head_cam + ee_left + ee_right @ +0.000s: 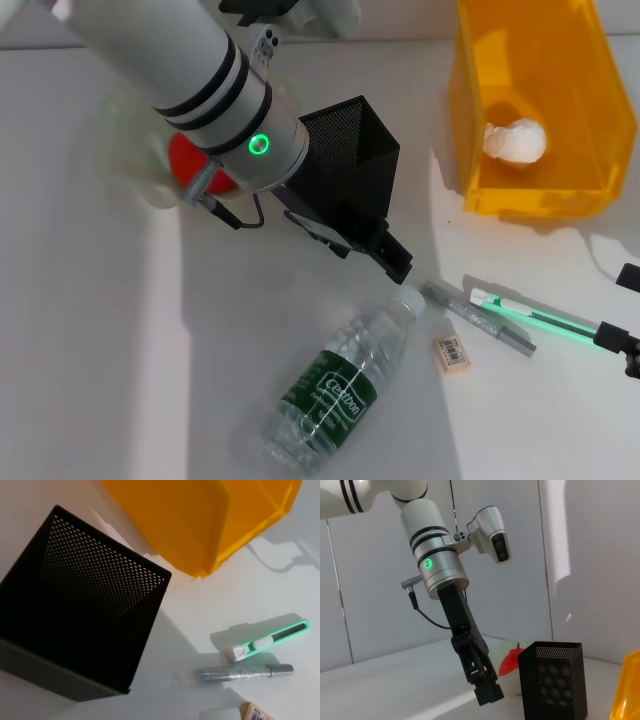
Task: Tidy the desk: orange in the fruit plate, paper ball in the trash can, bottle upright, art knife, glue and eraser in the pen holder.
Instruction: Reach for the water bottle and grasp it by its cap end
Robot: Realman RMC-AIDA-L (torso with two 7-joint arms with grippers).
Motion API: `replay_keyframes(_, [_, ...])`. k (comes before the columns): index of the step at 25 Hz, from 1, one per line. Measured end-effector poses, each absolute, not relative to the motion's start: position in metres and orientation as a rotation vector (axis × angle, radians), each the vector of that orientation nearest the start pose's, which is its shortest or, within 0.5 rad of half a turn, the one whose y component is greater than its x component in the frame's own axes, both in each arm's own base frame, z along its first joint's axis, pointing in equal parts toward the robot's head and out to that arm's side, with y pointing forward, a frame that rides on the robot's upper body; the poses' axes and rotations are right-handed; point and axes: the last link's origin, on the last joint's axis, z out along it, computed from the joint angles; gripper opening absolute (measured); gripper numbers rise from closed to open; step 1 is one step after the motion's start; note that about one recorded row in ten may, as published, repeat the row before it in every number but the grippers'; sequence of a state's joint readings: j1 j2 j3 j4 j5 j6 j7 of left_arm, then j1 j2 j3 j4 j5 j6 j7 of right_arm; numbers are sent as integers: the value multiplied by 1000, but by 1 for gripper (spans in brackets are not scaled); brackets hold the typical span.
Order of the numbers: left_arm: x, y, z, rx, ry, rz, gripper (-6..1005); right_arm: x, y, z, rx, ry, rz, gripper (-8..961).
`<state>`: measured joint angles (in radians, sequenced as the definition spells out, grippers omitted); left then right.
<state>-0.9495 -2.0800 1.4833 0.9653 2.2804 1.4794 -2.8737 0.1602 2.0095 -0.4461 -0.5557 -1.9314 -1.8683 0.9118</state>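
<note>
Sitting in yellow trash can: paper ball; black pen holder beside it.

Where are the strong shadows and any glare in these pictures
Head view: the left arm throws a broad shadow across the table around the water bottle, and its green ring light glows. Left wrist view: the art knife and glue pen cast soft shadows. Right wrist view: sunlit patch on the wall behind the pen holder.
</note>
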Motion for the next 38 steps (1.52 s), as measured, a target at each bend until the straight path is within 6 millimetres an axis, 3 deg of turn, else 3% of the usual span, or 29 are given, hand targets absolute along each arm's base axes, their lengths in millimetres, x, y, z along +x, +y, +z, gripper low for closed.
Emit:
replay_keyframes(11, [-104, 366, -91, -2711, -1211, 376, 749, 348, 200, 46, -2466, 444, 882, 720])
replay_keyframes(38, [-123, 347, -126, -2748, -1318, 225, 694, 340, 224, 40, -2479, 414, 875, 720])
